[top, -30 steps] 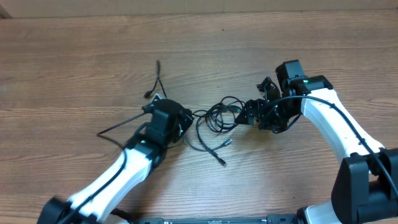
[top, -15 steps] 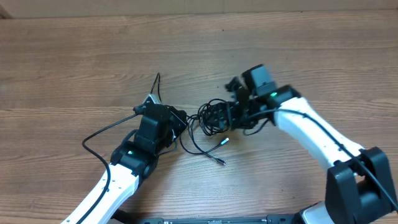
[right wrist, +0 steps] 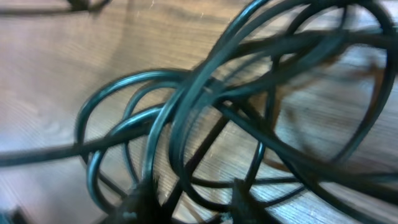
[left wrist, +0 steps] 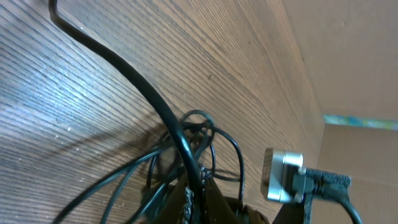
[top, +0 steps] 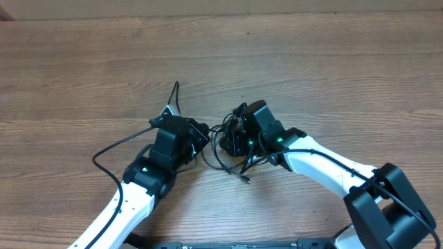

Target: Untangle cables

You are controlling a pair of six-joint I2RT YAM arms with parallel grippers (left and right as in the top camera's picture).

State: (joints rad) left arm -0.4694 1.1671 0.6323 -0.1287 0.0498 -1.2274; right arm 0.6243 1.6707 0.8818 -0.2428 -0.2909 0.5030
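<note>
Left gripper first: the jaws are clenched tight, and its wrist view shows a thin black cord running down into the pinch of the left gripper. So that one is grasping a strand. The right gripper is pushed in from the other side, nose to nose with the left. In its own blurred view the right gripper has dark fingertips either side of several strands. They stand apart, though I cannot tell whether they are moving.

Around them is the brown wood-grain table and a beige cardboard wall along its far edge. A small silver plug on a black lead sits just beside the left jaws.

The thin black flexible cables are bunched in a knot of overlapping loops near the middle of the table, right between the two grippers and partly under the right one. One tail reaches toward the far edge. A short one, tipped with a tiny plug, points at the near edge. Up close the cables are glossy rings crossing over each other.
</note>
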